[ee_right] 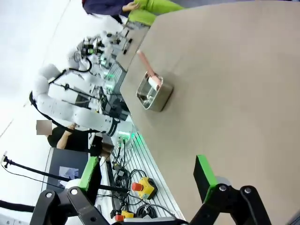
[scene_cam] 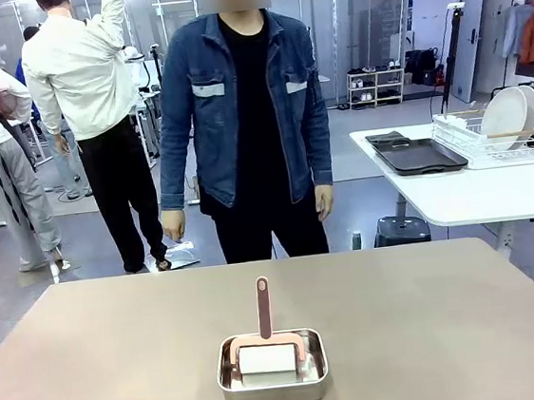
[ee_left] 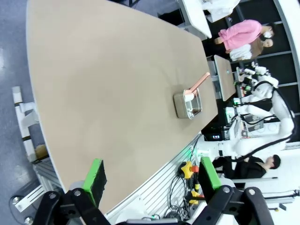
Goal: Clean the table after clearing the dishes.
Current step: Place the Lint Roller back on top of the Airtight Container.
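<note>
While a person in a denim jacket [scene_cam: 244, 116] stands at the far edge, the taupe table [scene_cam: 432, 316] is seen bare except for a steel pan [scene_cam: 272, 369] near the robot's side, holding a pink-handled lint roller [scene_cam: 266, 339]. The dishes [scene_cam: 511, 115] are stood in a white rack [scene_cam: 495, 143] on the white side table [scene_cam: 476, 192], beside dark trays [scene_cam: 415, 155]. The left gripper [ee_left: 152, 180] and right gripper [ee_right: 147, 176] are held wide open above the table's near edge. No legible writing can be made out.
</note>
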Tool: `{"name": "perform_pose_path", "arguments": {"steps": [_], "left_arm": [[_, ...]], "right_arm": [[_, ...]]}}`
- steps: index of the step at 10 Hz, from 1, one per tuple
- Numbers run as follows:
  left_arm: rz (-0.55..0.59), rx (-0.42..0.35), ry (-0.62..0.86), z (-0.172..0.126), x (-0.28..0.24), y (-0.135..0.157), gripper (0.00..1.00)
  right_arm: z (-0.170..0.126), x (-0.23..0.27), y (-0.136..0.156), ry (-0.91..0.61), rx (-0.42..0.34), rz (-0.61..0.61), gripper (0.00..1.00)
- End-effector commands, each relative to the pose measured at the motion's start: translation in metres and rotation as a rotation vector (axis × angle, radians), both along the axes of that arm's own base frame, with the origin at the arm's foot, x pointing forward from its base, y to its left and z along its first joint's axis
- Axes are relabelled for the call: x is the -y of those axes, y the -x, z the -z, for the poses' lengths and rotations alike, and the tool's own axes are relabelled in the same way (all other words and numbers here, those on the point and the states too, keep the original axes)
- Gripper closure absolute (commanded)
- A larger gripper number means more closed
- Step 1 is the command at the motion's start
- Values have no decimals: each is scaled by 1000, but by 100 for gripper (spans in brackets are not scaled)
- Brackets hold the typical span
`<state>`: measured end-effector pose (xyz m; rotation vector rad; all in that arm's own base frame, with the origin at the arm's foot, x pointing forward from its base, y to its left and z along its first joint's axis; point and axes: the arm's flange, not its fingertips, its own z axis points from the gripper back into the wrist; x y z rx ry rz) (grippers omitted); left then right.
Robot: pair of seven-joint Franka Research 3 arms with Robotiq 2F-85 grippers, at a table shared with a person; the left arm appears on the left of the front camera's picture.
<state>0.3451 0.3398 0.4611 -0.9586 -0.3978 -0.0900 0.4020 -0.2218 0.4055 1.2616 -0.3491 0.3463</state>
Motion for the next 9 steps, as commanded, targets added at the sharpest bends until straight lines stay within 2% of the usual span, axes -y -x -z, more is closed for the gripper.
{"name": "perform_pose_path", "arguments": {"steps": [1, 3, 4, 5, 9], "left_arm": [[-14, -8, -5, -4, 0, 3, 0], [-14, -8, -5, -4, 0, 3, 0], [-14, -8, -5, -4, 0, 3, 0], [-14, -8, -5, -4, 0, 3, 0], [-14, -8, -5, -4, 0, 3, 0]], "right_arm": [[8, 38, -30, -14, -18, 20, 0], [6, 53, -42, 23, -30, 62, 0], [8, 51, -47, 57, -75, 54, 0], [16, 55, -32, 19, -24, 51, 0], [16, 55, -32, 19, -24, 51, 0]]}}
